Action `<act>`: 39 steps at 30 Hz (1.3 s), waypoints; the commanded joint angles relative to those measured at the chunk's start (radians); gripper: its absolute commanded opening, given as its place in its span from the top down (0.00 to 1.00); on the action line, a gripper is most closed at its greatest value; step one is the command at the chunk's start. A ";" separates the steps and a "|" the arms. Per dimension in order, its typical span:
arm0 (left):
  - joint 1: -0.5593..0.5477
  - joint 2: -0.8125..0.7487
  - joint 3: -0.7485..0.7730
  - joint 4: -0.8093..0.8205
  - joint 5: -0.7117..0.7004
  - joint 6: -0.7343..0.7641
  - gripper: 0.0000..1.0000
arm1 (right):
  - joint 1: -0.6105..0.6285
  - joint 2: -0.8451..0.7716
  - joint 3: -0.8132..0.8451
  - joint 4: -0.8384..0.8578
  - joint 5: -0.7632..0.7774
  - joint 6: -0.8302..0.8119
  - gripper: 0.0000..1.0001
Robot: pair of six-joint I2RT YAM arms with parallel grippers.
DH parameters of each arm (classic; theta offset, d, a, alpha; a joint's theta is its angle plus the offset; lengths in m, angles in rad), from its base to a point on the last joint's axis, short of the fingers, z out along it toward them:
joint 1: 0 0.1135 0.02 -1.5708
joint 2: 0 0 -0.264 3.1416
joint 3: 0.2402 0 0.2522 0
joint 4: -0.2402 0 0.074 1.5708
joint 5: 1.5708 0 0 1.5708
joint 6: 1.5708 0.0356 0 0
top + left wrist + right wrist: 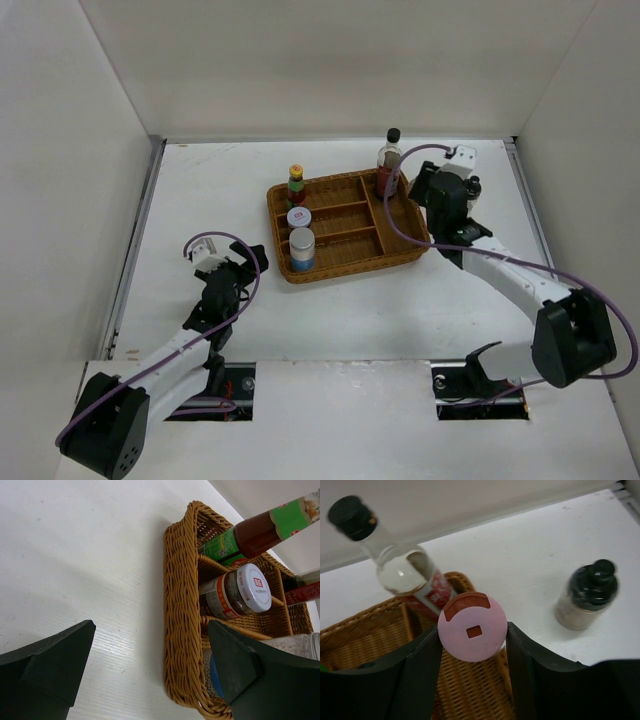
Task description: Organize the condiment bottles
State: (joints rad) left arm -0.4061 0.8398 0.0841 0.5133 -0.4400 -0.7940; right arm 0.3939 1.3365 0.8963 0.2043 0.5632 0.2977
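Note:
The brown wicker tray [345, 250] holds the green-red bottle [296, 184], the white-lidded jar [299, 217] and the blue-label shaker [301, 249] along its left side. The tall red-label bottle [388, 160] stands at its far right corner. My right gripper [472, 636] is shut on the pink-lidded shaker [472, 626] and holds it over the tray's right compartment, next to the tall bottle [395, 560]. The small black-capped bottle [587, 595] stands on the table outside the tray. My left gripper [243, 264] is open and empty, left of the tray.
In the left wrist view the tray's woven wall [182, 605] is close ahead, with the jar [240, 592] and the green-red bottle [250, 532] behind it. White walls enclose the table on three sides. The right arm [500, 270] reaches in from the right.

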 commanded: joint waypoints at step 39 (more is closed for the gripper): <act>0.005 -0.004 -0.004 0.053 0.006 -0.010 0.00 | -0.247 0.065 -0.024 0.041 0.027 0.084 0.00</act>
State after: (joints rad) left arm -0.4061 0.8417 0.0841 0.5137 -0.4400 -0.7944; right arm 0.2047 1.3304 0.8406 0.3141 0.5472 0.3553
